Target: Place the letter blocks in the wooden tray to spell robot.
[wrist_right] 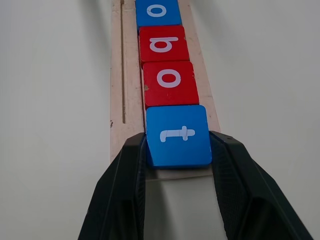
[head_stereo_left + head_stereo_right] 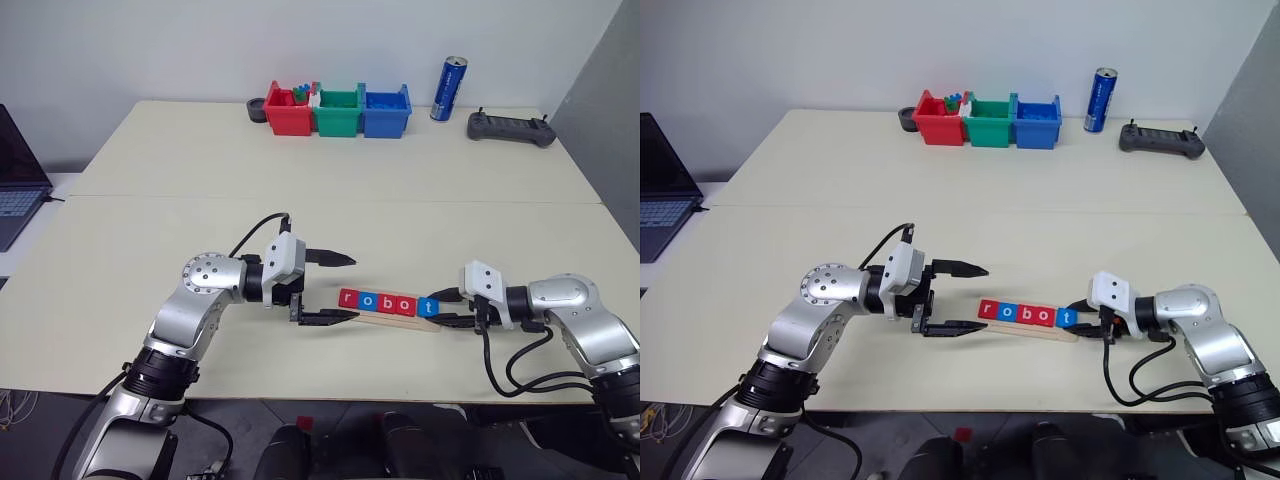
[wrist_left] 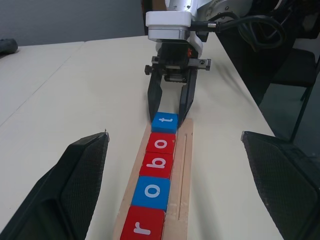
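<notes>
Head stereo pair looks down over table (image 2: 330, 215); both wrist cameras face each other closely along tray (image 3: 186, 165).

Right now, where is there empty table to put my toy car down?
The wide patch between the plastic bins and the wooden tray is bare. It is crowded along the tray: the left pincer sits at one end, the right pincer around the t block.

place: lab/office | cues: laptop (image 2: 18, 185), parts bins (image 2: 338, 110) (plastic), remote controller (image 2: 511, 127)
</notes>
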Tool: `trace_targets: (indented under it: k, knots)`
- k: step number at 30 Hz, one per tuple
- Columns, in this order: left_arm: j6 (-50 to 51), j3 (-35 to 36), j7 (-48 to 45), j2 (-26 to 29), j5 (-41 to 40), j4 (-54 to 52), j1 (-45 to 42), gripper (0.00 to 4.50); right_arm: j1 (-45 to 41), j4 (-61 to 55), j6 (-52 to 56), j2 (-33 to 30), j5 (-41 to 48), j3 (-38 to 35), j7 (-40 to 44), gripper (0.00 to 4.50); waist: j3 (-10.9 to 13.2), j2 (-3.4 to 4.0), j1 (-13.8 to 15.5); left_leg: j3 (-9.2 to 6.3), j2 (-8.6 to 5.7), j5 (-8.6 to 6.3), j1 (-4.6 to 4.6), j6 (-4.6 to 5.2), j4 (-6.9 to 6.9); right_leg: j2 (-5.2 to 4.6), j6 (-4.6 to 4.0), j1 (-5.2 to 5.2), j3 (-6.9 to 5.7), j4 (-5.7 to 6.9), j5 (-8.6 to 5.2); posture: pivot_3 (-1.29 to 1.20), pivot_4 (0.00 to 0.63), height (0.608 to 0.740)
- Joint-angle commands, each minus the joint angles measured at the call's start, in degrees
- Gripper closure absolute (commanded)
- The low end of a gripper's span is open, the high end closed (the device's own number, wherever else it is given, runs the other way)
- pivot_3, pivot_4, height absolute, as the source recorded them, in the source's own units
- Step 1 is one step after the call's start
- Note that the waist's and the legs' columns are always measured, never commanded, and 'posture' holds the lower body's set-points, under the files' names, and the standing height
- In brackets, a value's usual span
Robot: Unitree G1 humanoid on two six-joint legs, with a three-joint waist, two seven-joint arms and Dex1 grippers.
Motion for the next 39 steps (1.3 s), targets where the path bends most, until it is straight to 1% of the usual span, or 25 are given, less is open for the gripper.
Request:
trace_targets:
  k: [1,2,5,6,11,15,18,20,21,25,26,29,31,32,39]
  knots:
    - [-0.43,0.55,-0.01,0.38,-0.01,-1.88,-0.24,0.00,-0.55,-0.67,0.08,-0.14,0.92,-0.94,0.91,1.67,0.00,0.00,0.02,0.00,0.00,0.00,0.00,0.00,0.00,0.00,0.00,0.00,0.00,0.00,0.00,0.00,0.150,0.740]
    - [-0.43,0.50,0.00,0.33,0.03,-1.83,-0.33,0.00,-0.56,-0.94,0.70,-0.15,1.43,-1.24,0.96,1.36,0.00,0.00,0.03,-0.01,0.00,0.00,-0.01,0.00,0.00,0.00,0.00,0.00,0.00,0.00,0.00,0.00,0.150,0.740]
    - [-0.53,0.26,0.06,0.02,0.22,-1.55,-0.73,0.00,-1.19,-2.27,4.35,0.10,4.16,-2.57,0.84,0.23,0.00,0.00,0.03,-0.01,-0.01,0.00,-0.01,0.00,0.00,0.00,0.00,0.00,0.00,0.00,0.00,0.00,0.150,0.740]
    - [-0.57,0.20,0.08,-0.10,0.27,-1.46,-0.86,0.00,-1.53,-2.68,5.78,0.16,5.16,-3.04,0.68,0.04,0.00,0.00,0.03,-0.01,-0.01,0.00,-0.01,0.00,0.00,0.00,0.00,0.00,0.00,0.00,0.00,0.00,0.150,0.740]
    - [-0.73,0.01,0.07,-0.38,0.32,-1.21,-1.24,0.00,-2.75,-4.92,12.30,-0.89,9.69,-6.74,-0.07,0.04,0.00,0.00,0.05,-0.01,-0.01,0.00,-0.01,0.00,0.00,0.00,0.00,0.00,0.00,0.00,0.00,0.00,0.150,0.740]
    - [-0.86,0.09,-0.01,-0.38,0.37,-1.18,-1.09,0.00,0.09,-6.73,12.13,-3.52,8.99,-8.43,-0.26,0.04,0.00,0.00,0.24,-0.06,-0.02,0.00,-0.06,0.00,-0.01,-0.01,0.00,0.00,-0.04,-0.03,0.00,0.00,0.150,0.740]
    - [-1.03,0.03,-0.21,-0.45,0.50,-0.96,-1.03,0.00,2.89,-6.51,9.36,-3.85,7.54,-9.03,-1.67,0.04,0.00,0.00,0.36,-0.05,-0.02,0.00,-0.07,0.00,-0.01,-0.01,0.00,0.00,-0.04,-0.04,0.00,0.00,0.150,0.740]
    - [-1.13,-0.11,-0.25,-0.61,0.64,-0.79,-1.12,0.00,3.57,-5.62,7.15,-3.02,6.53,-9.00,-2.93,0.41,0.00,0.00,0.36,-0.02,-0.03,0.00,-0.07,0.00,0.00,-0.01,0.00,0.00,-0.02,-0.02,0.00,0.00,0.150,0.740]
    - [-1.21,-0.13,-0.32,-0.66,0.71,-0.64,-1.23,0.00,3.85,-5.36,6.44,-2.83,6.29,-8.63,-2.77,0.67,0.00,0.00,0.19,-0.01,-0.03,0.00,-0.06,0.00,0.00,-0.01,0.00,-0.01,-0.02,-0.02,0.00,0.00,0.150,0.740]
    - [-1.15,-0.13,-0.55,-0.85,0.85,-0.45,-1.75,0.00,4.75,-4.89,4.36,-1.40,4.95,-6.71,-3.48,1.97,0.00,0.00,0.03,0.00,0.02,0.00,-0.02,0.00,-0.01,0.02,0.00,-0.01,-0.02,0.00,0.00,0.00,0.150,0.740]
    - [-1.11,-0.08,-0.61,-0.82,0.86,-0.49,-1.77,0.00,4.73,-4.94,4.20,-1.06,4.72,-6.48,-3.67,2.41,0.00,0.00,0.03,0.00,0.02,0.00,-0.01,0.00,-0.01,0.02,0.00,-0.01,-0.02,0.00,0.00,0.00,0.150,0.740]
    - [-1.06,0.09,-0.85,-0.39,0.83,-0.82,-1.39,0.00,4.72,-5.22,3.95,-0.39,4.48,-6.06,-3.75,3.43,0.00,0.00,0.09,0.00,-0.01,0.00,-0.03,0.00,0.00,0.00,0.00,-0.01,0.00,0.00,0.00,0.00,0.150,0.740]
    - [-0.95,0.17,-0.91,-0.20,0.78,-1.09,-1.15,0.00,4.97,-5.42,3.90,-0.37,4.39,-5.82,-3.44,4.22,0.00,0.00,0.15,-0.01,-0.01,0.00,-0.03,0.00,0.00,0.00,0.00,-0.01,-0.01,0.00,0.00,0.00,0.150,0.740]
    - [-0.89,0.19,-0.90,-0.16,0.77,-1.14,-1.11,0.00,5.18,-5.49,3.79,-0.45,4.32,-5.76,-3.31,4.48,0.00,0.00,0.15,-0.02,-0.01,0.00,-0.03,0.00,0.00,0.00,0.00,-0.01,-0.01,0.00,0.00,0.00,0.150,0.740]
    - [-0.72,0.30,-0.71,0.04,0.70,-1.80,-0.54,0.00,6.64,-6.42,4.17,-1.57,4.32,-6.11,-2.72,4.48,0.00,0.00,0.09,0.00,-0.01,0.00,-0.02,0.00,0.00,0.00,0.00,0.00,0.00,0.00,0.00,0.00,0.150,0.740]
